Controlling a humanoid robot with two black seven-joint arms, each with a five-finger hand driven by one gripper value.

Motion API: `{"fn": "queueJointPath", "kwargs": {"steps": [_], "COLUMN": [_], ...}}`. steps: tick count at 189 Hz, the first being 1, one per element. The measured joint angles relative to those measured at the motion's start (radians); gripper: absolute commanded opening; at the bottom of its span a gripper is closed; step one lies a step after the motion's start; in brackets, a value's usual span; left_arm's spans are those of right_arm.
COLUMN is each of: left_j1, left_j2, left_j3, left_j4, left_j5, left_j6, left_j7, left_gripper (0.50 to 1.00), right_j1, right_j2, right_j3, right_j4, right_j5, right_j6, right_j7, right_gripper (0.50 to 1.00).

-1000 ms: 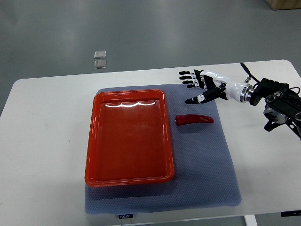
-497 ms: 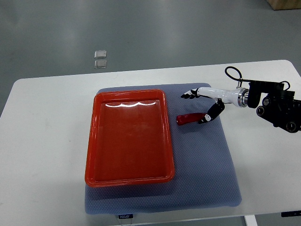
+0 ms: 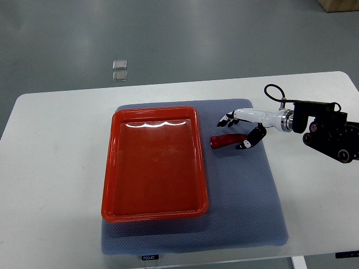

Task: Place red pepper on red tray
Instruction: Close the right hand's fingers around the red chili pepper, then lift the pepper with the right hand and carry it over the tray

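Red pepper (image 3: 225, 140) lies on the grey mat (image 3: 247, 190), just right of the red tray (image 3: 154, 162), not yet moved. Right robot hand (image 3: 242, 130) straddles the pepper's right end, fingers (image 3: 227, 119) beyond it, thumb on the near side; whether it is actually clamped cannot be told. Tray is bare. Judged: grasp under way; lift, carry left and release all remain. Left arm not visible.

Right hand (image 3: 240, 130) slim, white shell with black fingertips (image 3: 226, 119), joined through a silver wrist ring (image 3: 288, 120) to a bulky black forearm housing (image 3: 331, 136); thin black cable loop (image 3: 273, 90) above the wrist.
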Motion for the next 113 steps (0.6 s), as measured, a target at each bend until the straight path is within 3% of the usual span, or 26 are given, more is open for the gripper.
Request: {"fn": "queueJointPath", "kwargs": {"steps": [38, 81, 113], "left_j1": [0.000, 0.000, 0.000], "left_j2": [0.000, 0.000, 0.000], "left_j3": [0.000, 0.000, 0.000], "left_j4": [0.000, 0.000, 0.000], "left_j5": [0.000, 0.000, 0.000], "left_j6": [0.000, 0.000, 0.000], "left_j7": [0.000, 0.000, 0.000], "left_gripper": [1.000, 1.000, 1.000], "right_j1": [0.000, 0.000, 0.000], "right_j2": [0.002, 0.002, 0.001], "right_j3": [-0.001, -0.003, -0.003], "right_j4": [0.000, 0.000, 0.002], "right_j5": [-0.014, -0.033, -0.036], "right_j6": [-0.011, -0.012, -0.011], "right_j7": [0.001, 0.004, 0.021], "right_gripper": [0.643, 0.503, 0.500]}}
